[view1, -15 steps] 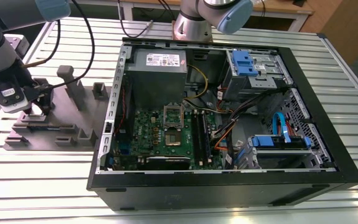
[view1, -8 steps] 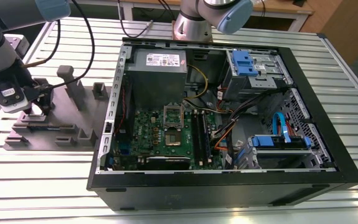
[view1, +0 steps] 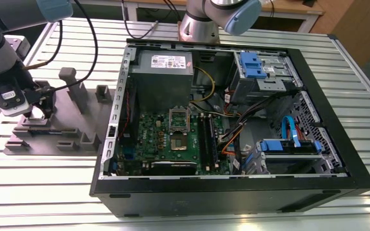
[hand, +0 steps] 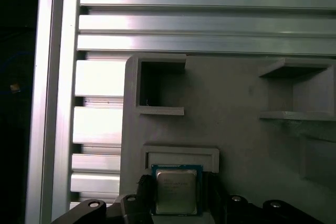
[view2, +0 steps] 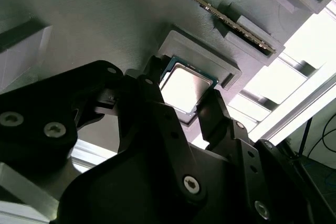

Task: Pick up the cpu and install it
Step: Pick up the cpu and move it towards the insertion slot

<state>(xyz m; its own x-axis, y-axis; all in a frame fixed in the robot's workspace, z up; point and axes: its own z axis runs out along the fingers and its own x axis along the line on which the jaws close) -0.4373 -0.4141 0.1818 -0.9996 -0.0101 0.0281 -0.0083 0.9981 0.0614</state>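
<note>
The cpu (view2: 187, 86) (hand: 176, 191) is a small square chip with a shiny silver top and a thin green rim. It sits at a shallow framed recess of the grey holder block (view1: 75, 122) (hand: 236, 129) on the exterior view's left. My gripper (view1: 36, 111) (view2: 184, 92) (hand: 177, 195) is down over that block. Its two black fingers (view2: 210, 114) stand beside opposite edges of the chip in both wrist views. The open computer case (view1: 339, 115) lies to the exterior view's right, with the processor socket (view1: 178, 141) on its green motherboard.
The holder block carries upright posts (view1: 69, 79) and other pockets (hand: 157, 85), and a memory stick (view2: 220, 17) stands in a slot beside the chip. A power supply (view1: 162, 65), blue drive cages (view1: 256, 67) and loose cables (view1: 249, 113) crowd the case. Slatted metal table (view1: 37, 178) all around.
</note>
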